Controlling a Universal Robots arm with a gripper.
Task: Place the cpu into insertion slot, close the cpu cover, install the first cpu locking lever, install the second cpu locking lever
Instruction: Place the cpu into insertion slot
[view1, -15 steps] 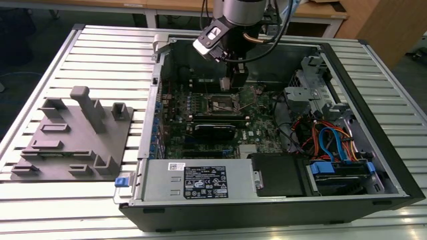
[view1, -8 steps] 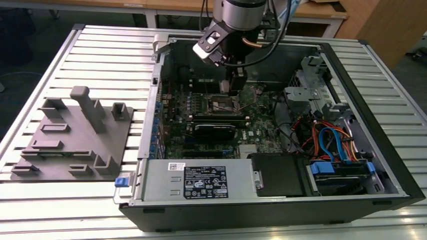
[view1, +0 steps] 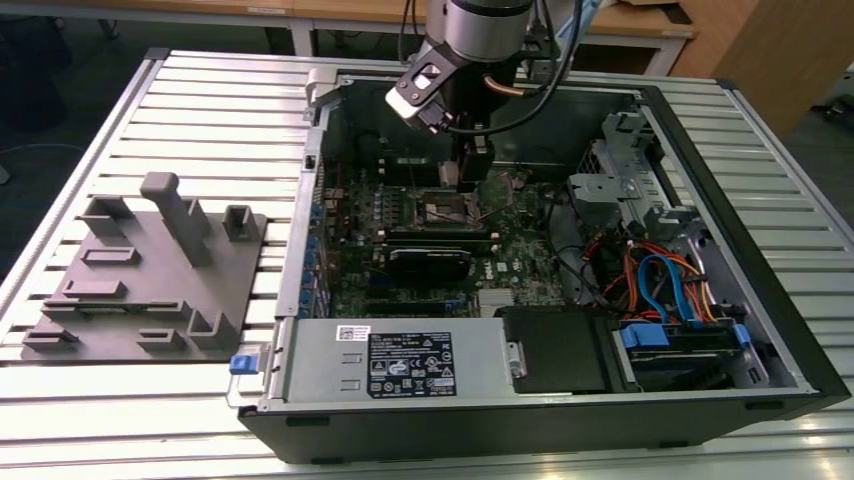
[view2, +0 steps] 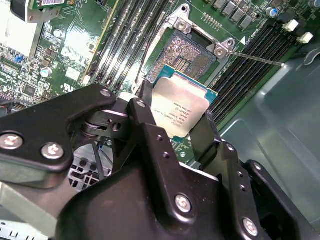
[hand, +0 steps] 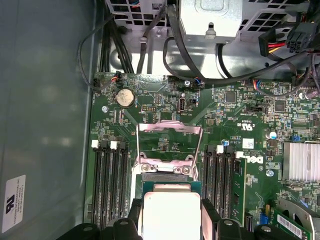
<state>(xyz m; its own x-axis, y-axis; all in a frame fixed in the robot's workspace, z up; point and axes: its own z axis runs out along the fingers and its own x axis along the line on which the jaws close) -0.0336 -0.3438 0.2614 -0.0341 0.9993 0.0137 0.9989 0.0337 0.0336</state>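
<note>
Item 1, surface: you are working on a slatted aluminium table (view1: 200, 90). On it, toward the exterior view's left, lies a grey fixture plate (view1: 147, 270) with upright pegs and blocks.

Item 2, room: wooden tables (view1: 641, 25) stand beyond the far edge, over a dark floor (view1: 54, 60).

Item 3, the computer case (view1: 747, 390): it lies open on its side. A labelled power supply (view1: 400, 365) sits at the near edge, and blue cables (view1: 667, 280) run along the exterior view's right.

Item 4, the gripper (view2: 175, 117): it reaches down into the case from the arm (view1: 487, 30). Its black fingers (view2: 145, 125) are closed to the chip's width and pinch the cpu (view2: 182, 107) by two opposite edges.

Item 5, the cpu: it is held metal top up, just above the green board and beside the insertion slot (view2: 187, 52). It is not seated.

Item 6, the insertion slot: it is bare, and its field of contacts shows in the second wrist view.

Item 7, the cpu cover (hand: 170, 135): it is swung up and open in the first wrist view, beyond the held chip.

Item 8, board fittings: there is a coin cell (hand: 124, 97) and a finned heat sink (hand: 301, 160).
</note>
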